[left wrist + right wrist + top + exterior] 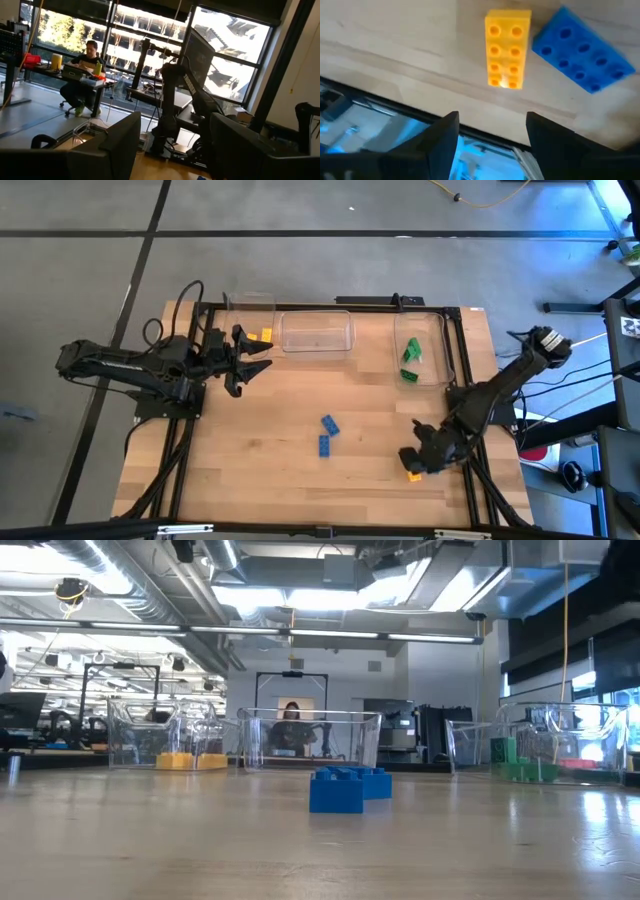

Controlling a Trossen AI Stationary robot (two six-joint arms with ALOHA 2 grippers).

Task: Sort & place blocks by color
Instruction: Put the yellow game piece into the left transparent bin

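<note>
Near the table's (260,480) front right corner, overhead, the right gripper (412,463) is hovering by a yellow block (415,475), two blue blocks (327,434) lying mid-table. Its wrist view is showing jaws parted, empty, above the yellow block (507,47). Left gripper (250,360) is waiting open beside the yellow bin (250,315).
</note>
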